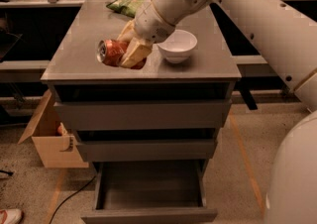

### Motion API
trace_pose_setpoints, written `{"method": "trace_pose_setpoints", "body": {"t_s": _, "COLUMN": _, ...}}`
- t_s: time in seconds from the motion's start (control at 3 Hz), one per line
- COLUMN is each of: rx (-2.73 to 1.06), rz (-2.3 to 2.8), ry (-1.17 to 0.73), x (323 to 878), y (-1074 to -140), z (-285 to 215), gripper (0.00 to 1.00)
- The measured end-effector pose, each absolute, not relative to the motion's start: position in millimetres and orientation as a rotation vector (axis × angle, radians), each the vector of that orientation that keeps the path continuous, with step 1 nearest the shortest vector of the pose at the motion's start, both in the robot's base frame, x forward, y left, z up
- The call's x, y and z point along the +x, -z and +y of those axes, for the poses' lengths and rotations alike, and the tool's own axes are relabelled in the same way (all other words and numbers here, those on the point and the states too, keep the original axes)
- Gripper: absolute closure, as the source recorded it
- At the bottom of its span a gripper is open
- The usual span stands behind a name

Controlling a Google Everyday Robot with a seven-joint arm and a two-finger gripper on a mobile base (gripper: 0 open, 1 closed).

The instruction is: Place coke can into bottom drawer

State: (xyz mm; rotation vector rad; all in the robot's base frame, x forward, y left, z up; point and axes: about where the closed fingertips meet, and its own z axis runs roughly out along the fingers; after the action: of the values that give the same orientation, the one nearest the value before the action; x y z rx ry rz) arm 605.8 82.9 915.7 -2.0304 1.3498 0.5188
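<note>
The gripper (131,55) pinched the coke can (110,51), which lay sideways over the cabinet top (79,54), at 9 o'clock from the white bowl (177,45). The jaws hid the can's right end, and it was held clear above the top. The bottom drawer (148,193) stood open, its front partly cut off.

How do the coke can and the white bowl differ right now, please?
The coke can is red-orange; the white bowl is plain white. The coke can lies sideways, clamped in the gripper over the cabinet top; the white bowl stands upright on it, unheld. Both are near the cabinet top's front.
</note>
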Motion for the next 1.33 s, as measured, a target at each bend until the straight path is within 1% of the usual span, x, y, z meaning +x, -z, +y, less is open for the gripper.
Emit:
{"method": "trace_pose_setpoints", "body": {"t_s": 0.67, "rx": -2.067, "rz": 1.379, "ry": -0.508, "x": 560, "y": -908, "z": 90, "gripper": 1.0}}
{"method": "trace_pose_setpoints", "body": {"t_s": 1.33, "rx": -2.056, "rz": 1.52, "ry": -0.505, "x": 521, "y": -864, "z": 77, "gripper": 1.0}}
